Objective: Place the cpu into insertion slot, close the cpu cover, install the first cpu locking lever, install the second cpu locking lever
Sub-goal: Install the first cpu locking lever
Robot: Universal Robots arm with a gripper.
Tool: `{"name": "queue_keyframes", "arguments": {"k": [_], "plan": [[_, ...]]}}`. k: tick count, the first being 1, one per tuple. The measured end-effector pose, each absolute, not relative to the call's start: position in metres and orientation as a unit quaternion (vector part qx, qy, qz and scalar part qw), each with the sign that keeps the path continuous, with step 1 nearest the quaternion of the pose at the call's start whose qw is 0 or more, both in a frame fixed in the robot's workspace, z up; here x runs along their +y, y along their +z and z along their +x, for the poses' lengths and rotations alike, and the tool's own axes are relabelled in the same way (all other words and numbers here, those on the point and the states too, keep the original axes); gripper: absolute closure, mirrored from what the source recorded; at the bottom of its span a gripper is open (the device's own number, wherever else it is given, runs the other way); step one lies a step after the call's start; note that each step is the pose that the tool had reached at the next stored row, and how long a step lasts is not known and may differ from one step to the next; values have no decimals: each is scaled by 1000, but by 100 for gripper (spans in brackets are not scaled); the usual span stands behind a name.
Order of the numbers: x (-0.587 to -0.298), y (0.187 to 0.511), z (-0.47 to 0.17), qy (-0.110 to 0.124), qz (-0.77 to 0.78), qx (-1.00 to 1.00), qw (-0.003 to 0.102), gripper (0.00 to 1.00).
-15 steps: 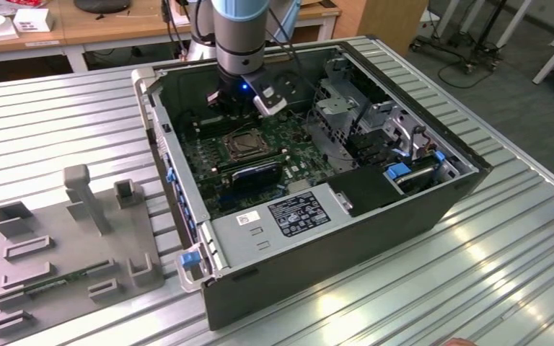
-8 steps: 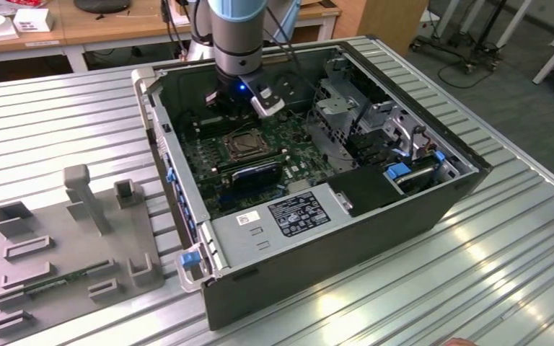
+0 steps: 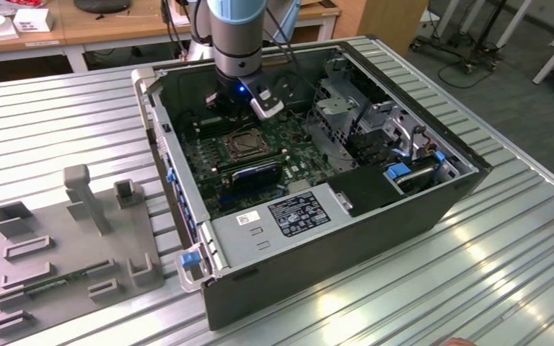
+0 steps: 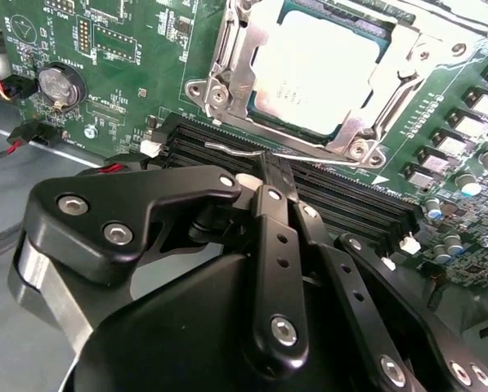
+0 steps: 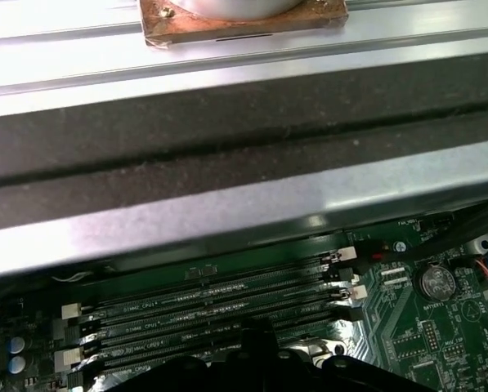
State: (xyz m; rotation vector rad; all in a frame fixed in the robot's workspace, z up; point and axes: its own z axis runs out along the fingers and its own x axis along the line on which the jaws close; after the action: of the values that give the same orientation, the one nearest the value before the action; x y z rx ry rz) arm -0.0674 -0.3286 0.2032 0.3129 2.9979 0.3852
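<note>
Cpu (image 4: 317, 69): seated in the slot (image 4: 213, 92), pale metal face up, square to the frame around it.
Slot location: near the middle of the green board (image 4: 137, 41), inside the open computer case (image 3: 354, 231) lying on the slatted surface (image 3: 508, 274).
Cover (image 4: 237, 57): down over the cpu, frame on the chip's edges, face showing through the window.
Lever (image 4: 231, 150): thin silver rod along the slot's edge facing the black memory slots (image 4: 342, 196); long axis parallel to those slots.
Fingers (image 4: 272, 204): drawn together, no gap visible at the tips; tips right at the lever, partway along its length. Clamped on the rod or only pressing on it: cannot tell.
Key relation: cpu and cover just beyond the fingertips, across the lever; finger bodies over the memory slots; lever between fingers and slot.
Arm (image 3: 234, 36): down into the case from above.
Stage (judgement): cpu placed, cover closed, work at a locking lever; first or second, cannot tell.
Nearby: coin battery (image 4: 57, 84) on the board, well apart from the slot; grey fixture plate (image 3: 66, 252) on the surface beside the case, at the exterior view's left.
</note>
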Motion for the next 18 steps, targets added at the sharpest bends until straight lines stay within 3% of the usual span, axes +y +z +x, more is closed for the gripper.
{"name": "queue_keyframes", "arguments": {"k": [18], "plan": [[-328,198,-67,126,111,984,53,90]]}}
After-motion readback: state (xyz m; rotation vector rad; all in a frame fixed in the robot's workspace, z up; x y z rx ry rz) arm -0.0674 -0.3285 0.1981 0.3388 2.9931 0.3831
